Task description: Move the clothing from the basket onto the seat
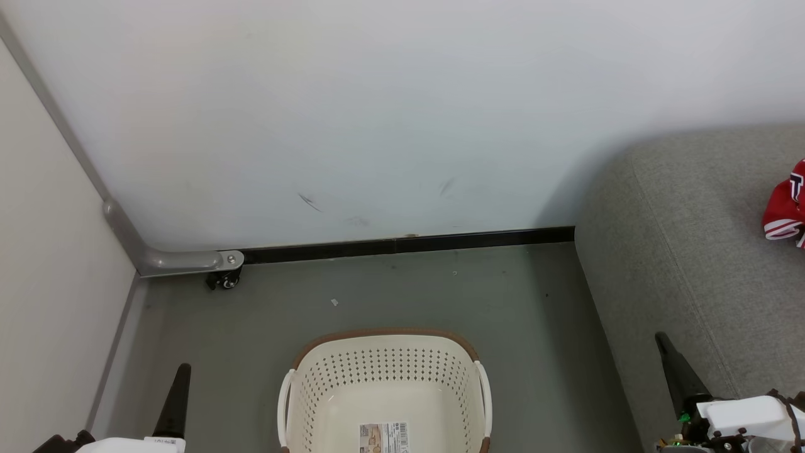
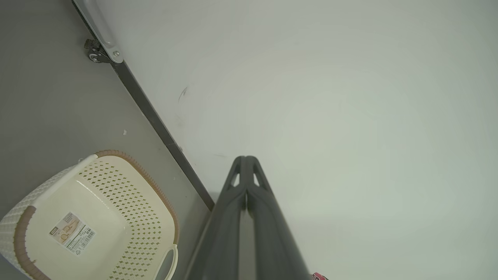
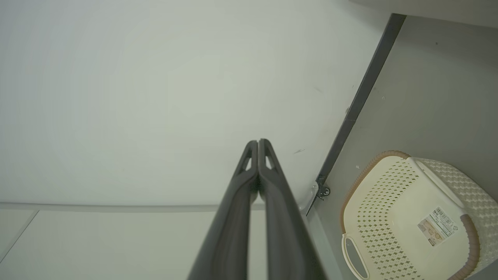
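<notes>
The red clothing (image 1: 785, 211) with white-striped trim lies on the grey seat (image 1: 692, 251) at the right edge of the head view. The cream basket (image 1: 383, 384) with its brown rim stands on the floor at the bottom centre, holding nothing but the label sticker (image 1: 383, 437) on its bottom. It also appears as the basket (image 2: 89, 217) in the left wrist view and the basket (image 3: 412, 217) in the right wrist view. My left gripper (image 1: 177, 393) points up at the lower left, left of the basket, shut and holding nothing. My right gripper (image 1: 676, 371) rises over the seat's front, shut too. Both wrist views show the left gripper (image 2: 246, 159) and the right gripper (image 3: 258, 142) with fingers pressed together.
A white wall (image 1: 377, 113) with a black baseboard (image 1: 409, 242) runs behind the basket. A grey-framed panel with a caster wheel (image 1: 223, 280) stands at the left. Grey floor (image 1: 409, 289) lies between basket, wall and seat.
</notes>
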Available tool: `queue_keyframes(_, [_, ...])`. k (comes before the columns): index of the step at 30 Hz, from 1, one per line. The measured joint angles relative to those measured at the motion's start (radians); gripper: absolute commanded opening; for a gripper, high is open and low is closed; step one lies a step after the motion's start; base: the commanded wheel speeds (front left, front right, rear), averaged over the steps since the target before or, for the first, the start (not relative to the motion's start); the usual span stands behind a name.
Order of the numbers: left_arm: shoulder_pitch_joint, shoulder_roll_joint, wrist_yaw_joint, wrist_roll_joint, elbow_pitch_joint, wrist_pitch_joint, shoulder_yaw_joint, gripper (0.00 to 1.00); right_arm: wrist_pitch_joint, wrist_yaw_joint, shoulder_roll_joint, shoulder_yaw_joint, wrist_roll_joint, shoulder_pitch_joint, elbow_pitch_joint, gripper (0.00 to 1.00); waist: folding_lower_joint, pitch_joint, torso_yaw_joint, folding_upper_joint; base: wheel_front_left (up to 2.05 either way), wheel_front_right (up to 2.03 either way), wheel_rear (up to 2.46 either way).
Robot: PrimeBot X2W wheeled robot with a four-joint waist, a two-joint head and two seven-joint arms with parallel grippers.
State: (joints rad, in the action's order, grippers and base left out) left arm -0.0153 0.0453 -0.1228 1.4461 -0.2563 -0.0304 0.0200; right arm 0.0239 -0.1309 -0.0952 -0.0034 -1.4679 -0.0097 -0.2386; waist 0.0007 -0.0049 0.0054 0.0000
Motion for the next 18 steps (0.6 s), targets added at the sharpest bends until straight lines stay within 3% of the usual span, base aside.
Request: queue_keyframes(18, [-0.041,0.005,0.0,0.188,-0.012,-0.048,0.025,0.0,-0.034,0.0,-0.012,-0.018,-0.229,-0.04,-0.012,0.0,-0.0001,0.008,-0.005,0.0,0.0,0.0,0.0])
